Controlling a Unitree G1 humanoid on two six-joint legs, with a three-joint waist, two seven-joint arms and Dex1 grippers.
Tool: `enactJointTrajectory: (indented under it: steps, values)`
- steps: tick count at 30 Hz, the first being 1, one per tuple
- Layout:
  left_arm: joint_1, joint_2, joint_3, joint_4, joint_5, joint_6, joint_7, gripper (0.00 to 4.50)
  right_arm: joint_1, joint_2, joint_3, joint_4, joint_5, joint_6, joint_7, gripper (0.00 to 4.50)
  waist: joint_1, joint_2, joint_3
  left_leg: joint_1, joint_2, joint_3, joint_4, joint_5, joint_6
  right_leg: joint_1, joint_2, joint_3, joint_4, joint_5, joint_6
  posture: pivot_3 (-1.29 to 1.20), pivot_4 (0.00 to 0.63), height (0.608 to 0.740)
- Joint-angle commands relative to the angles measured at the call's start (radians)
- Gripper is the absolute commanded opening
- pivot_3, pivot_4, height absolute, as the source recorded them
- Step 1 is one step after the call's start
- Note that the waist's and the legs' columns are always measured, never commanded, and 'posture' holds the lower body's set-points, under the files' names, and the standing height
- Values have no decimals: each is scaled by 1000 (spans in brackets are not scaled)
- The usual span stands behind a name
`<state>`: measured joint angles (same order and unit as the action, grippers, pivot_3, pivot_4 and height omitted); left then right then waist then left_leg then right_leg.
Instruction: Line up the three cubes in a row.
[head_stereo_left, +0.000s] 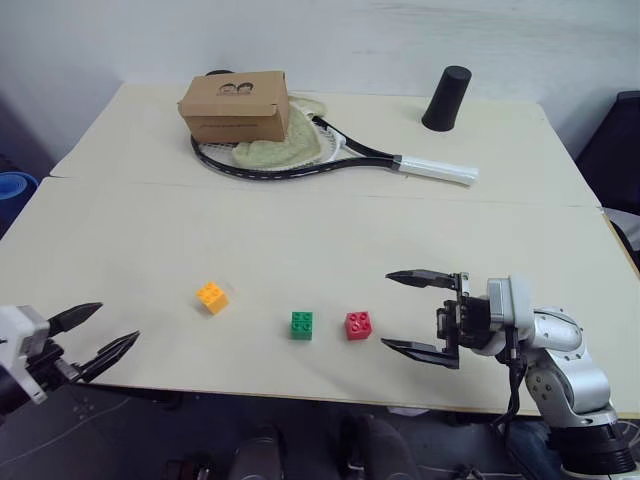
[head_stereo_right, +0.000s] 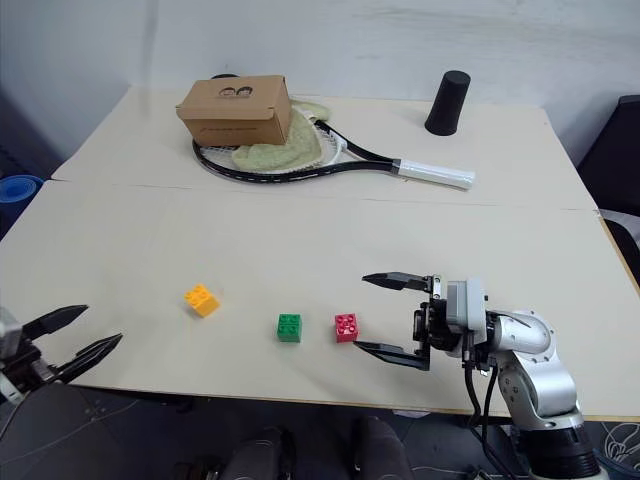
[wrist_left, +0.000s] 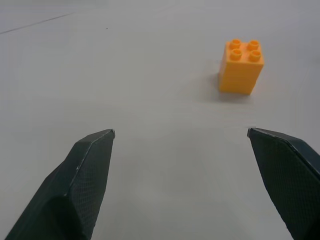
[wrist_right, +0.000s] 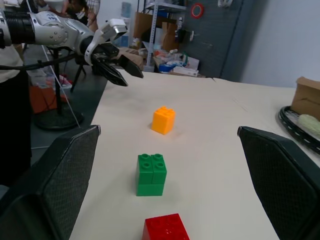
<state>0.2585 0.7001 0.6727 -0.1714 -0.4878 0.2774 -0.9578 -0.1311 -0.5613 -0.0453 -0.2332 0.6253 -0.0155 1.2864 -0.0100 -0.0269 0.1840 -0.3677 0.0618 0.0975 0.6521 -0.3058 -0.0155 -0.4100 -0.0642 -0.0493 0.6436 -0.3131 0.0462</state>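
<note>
On the pale worktop (head_stereo_left: 300, 230) the green cube (head_stereo_left: 301, 325) sits near the front edge and serves as the reference here. The red cube (head_stereo_left: 358, 325) stands just to its right, apart from it by a narrow gap, both upright with studs up and about level with each other along the front edge. The orange cube (head_stereo_left: 211, 297) lies to the green cube's left, farther away than the red one and a little nearer the back, turned at an angle to the other two. The right tool (head_stereo_left: 408, 311) hangs to the right of the red cube, beyond the green one, its two black fingers spread wide and pointing toward the cubes, with nothing between them; it touches neither cube. The left tool (head_stereo_left: 98, 334) is far to the green cube's left, past the orange cube, at the worktop's front left edge, its fingers also spread apart and empty; in its wrist view the orange cube (wrist_left: 242, 66) stands ahead, well clear of the fingertips. Far behind the green cube, toward the back of the worktop, a brown cardboard box (head_stereo_left: 236, 105) rests on a racket (head_stereo_left: 330, 158) with a cloth (head_stereo_left: 285, 145) under it, and a black cup (head_stereo_left: 446, 98) stands upside down to the back right.
</note>
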Motion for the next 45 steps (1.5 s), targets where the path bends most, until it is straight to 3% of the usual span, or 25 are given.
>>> enactJointTrajectory:
  steps: [1, 8, 12, 19, 27, 33, 39, 45]
  values:
    - [-75, -5, -112, -124, -28, 83, 82, 4476, -11, -10, -5, 20, 12, -11, 39, 4500, 5, 0, 0, 0, 0, 0, 0, 0, 0, 0, 0, 0, 0, 0, 0, 0, 150, 740]
    - [-178, 21, -320, -56, 78, 99, 109, 4476, -13, -8, -18, 52, 2, -27, 64, 4500, -16, 1, 0, 0, 1, 2, -2, 0, -1, -1, 3, 1, 1, 0, 0, 0, 150, 740]
    - [-218, 18, -374, 35, 130, 55, 121, 3651, -4, -8, -32, 62, -7, -47, 64, 4500, -20, 1, 0, 1, 1, 2, -1, 0, -1, -2, 3, 1, 1, 0, 0, 0, 150, 740]
    - [-278, 18, -384, 122, 115, -8, 70, 1490, 57, -29, -42, 26, 11, -40, 71, 4500, -16, 1, 0, -1, 0, 2, -1, 0, -1, -2, 2, 0, 1, 0, 0, 0, 150, 740]
    - [-350, 153, -452, 220, 89, -293, -354, 1467, 118, -45, -75, 8, 3, -62, 70, 4500, -17, 2, 0, 0, 1, 2, -1, 1, -2, -2, 3, 0, 1, 0, -1, 0, 150, 740]
    - [-537, 139, -612, 428, 159, -480, -558, 1467, 149, -63, -81, 6, -5, -69, 80, 4500, -13, 2, 0, 0, 0, 3, 0, 1, -1, -1, 3, 0, 1, 0, -1, 0, 150, 740]
    - [-692, 70, -731, 637, 217, -596, -628, 1467, 208, -123, -111, -35, 9, -28, 81, 4500, -11, 2, 0, -2, 0, 4, 3, 0, -1, -2, 4, 0, 2, 0, 0, 0, 150, 740]
    - [-743, 70, -784, 725, 217, -606, -655, 1467, 263, -133, -130, -82, 18, -2, 44, 4500, -15, 2, 0, -1, 1, 4, 3, 0, -1, -2, 5, 0, 3, 0, 1, 0, 150, 740]
